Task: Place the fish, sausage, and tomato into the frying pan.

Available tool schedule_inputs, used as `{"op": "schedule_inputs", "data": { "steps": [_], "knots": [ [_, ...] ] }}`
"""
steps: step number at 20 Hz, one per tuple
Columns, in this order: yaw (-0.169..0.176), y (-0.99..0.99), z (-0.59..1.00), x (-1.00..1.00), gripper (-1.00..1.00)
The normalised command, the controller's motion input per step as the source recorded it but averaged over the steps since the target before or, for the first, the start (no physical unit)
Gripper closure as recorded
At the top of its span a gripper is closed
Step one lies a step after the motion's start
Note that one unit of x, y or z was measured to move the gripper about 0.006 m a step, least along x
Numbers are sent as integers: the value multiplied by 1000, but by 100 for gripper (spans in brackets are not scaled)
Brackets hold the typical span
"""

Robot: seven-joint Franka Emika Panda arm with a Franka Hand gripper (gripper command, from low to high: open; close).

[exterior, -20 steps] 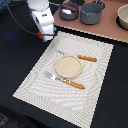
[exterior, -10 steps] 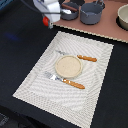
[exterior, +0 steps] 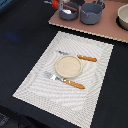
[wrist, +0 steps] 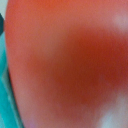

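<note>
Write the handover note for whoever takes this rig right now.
Gripper: at the exterior view's top edge, over the frying pan; closed on an object.
Tomato: probably the blurred red surface that fills the wrist view, very close to the camera.
Sausage: probably the brown shape in the frying pan; fish: not made out clearly in either view.
Done: nothing can be confirmed in the pan.
Left: check the pan, then place whatever is missing.

A black table (exterior: 20, 45) fills the exterior view, with a pale woven placemat (exterior: 95, 80) at centre and a pinkish-brown board (exterior: 100, 31) at 1 o'clock.
</note>
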Motion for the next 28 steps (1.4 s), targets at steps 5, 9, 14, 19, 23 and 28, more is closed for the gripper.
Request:
{"op": "schedule_inputs", "data": {
  "steps": [5,9,14,19,23,28],
  "knots": [
    [2,602,-11,303,100],
    [9,436,0,134,100],
    [6,422,9,19,-100],
    [6,322,634,-3,-100],
    [11,193,736,-31,-100],
    [-11,-30,957,7,-100]
  ]
}}
